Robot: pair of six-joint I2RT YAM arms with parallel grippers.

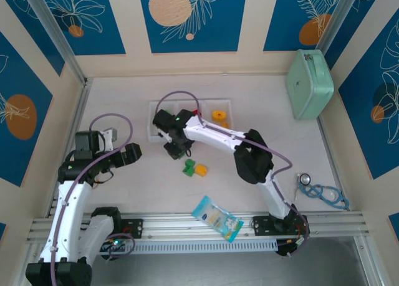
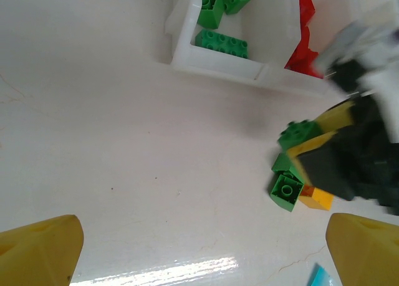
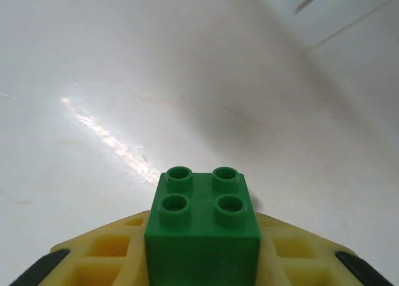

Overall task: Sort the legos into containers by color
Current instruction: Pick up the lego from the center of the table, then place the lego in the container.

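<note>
My right gripper (image 3: 202,261) is shut on a green four-stud lego (image 3: 202,220), which sits between its yellow fingers (image 3: 106,255) just above the white table. From above, that gripper (image 1: 176,151) hangs just in front of the white three-compartment tray (image 1: 151,125). The left wrist view shows it holding the green lego (image 2: 298,134). A second green lego (image 1: 188,167) and a yellow one (image 1: 201,170) lie on the table beside it. Green legos (image 2: 221,43) fill the tray's left compartment, red ones (image 2: 302,52) the middle, yellow pieces (image 1: 219,118) the right. My left gripper (image 2: 202,255) is open over bare table.
A blue-and-white snack packet (image 1: 217,219) lies near the front rail. At the back right stands a mint-green case (image 1: 310,83). A blue stethoscope (image 1: 321,194) rests at the right by the right arm's base.
</note>
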